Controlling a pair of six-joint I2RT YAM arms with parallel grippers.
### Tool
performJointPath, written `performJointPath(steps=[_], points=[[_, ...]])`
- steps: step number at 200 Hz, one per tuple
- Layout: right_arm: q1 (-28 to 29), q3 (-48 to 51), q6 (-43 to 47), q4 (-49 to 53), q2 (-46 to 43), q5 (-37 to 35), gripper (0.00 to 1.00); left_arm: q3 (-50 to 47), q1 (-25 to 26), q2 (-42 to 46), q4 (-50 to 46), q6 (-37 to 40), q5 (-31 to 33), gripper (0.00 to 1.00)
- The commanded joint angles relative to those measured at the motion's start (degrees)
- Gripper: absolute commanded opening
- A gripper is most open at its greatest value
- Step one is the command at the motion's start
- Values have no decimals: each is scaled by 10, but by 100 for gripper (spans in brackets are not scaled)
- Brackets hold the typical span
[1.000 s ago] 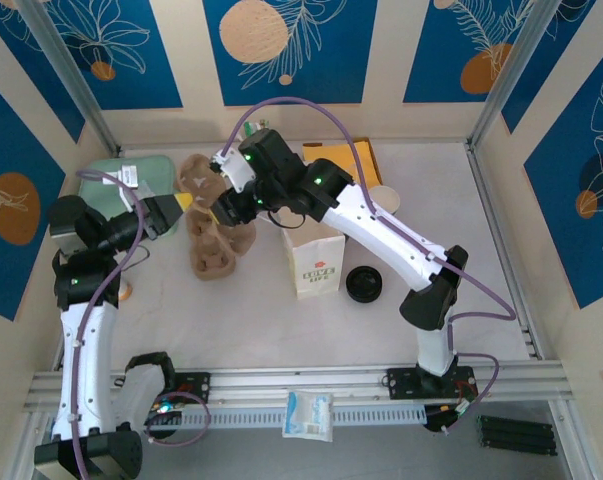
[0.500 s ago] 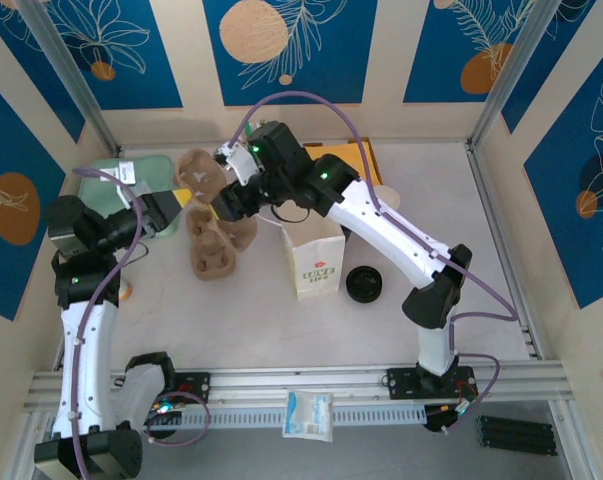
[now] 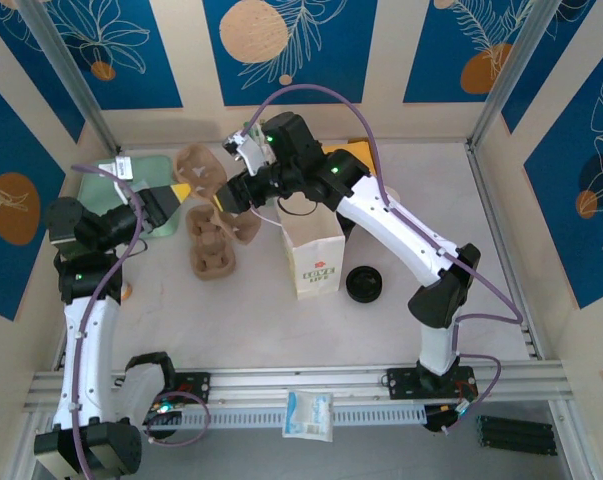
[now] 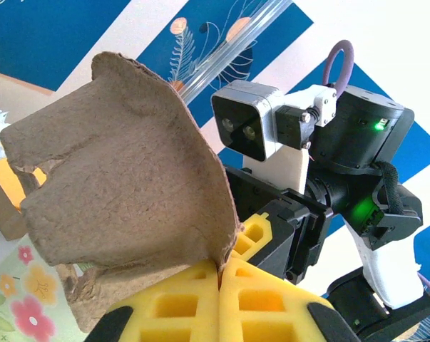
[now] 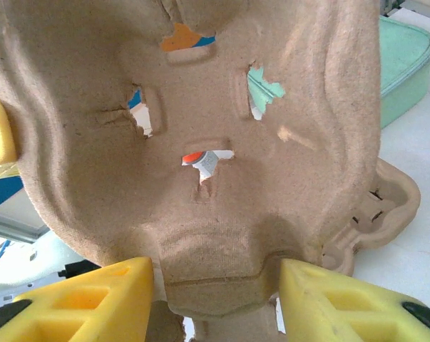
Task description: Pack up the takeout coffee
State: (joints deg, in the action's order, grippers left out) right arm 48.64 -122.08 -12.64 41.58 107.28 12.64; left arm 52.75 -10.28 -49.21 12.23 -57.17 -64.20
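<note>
Since a second ago the right arm's wrist has swung toward 1 o'clock in the overhead view. The right gripper (image 3: 224, 203) has risen with it, and the left gripper (image 3: 184, 193) has edged up toward 12 o'clock.

The left gripper is fully closed, pinching the rim of a moulded-pulp carrier (image 4: 122, 192) that is held up and tilted off the table. The right gripper's yellow fingers (image 5: 79, 299) stand apart on either side of a lobe of that same carrier. They look just beside it rather than clamped, so I judge this gripper to be letting go.

More carriers (image 3: 213, 262) lie on the table at about 9 o'clock of the white paper bag (image 3: 314, 250). A green zipped case sits further out toward 10 o'clock, and the black lids (image 3: 364, 285) are at 4 o'clock of the bag.

The takeout coffee (image 3: 389, 192) appears to be the pale round shape at 1 o'clock of the bag. It is mostly hidden behind the right arm, and I cannot make out its details.

The step in hand looks like freeing a single carrier from the nested ones. No cup is packed yet. Next, the right gripper needs to back clear of the lobe and swing toward 3 o'clock for a cup, while the left sets the carrier down flat.
</note>
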Motion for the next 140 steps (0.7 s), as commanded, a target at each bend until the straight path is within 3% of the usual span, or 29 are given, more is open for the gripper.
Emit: performJointPath(steps=[1,53,140], points=[[11,-36,7,22,8,-4,51,0,-6,4,36,-11,-21,0],[32,-91,22,54,48,-15,41,-5,-7,4,39,-14,-20,0],[31,-83,19,50,41,-21,31,-7,-6,3,41,-14,-16,0]])
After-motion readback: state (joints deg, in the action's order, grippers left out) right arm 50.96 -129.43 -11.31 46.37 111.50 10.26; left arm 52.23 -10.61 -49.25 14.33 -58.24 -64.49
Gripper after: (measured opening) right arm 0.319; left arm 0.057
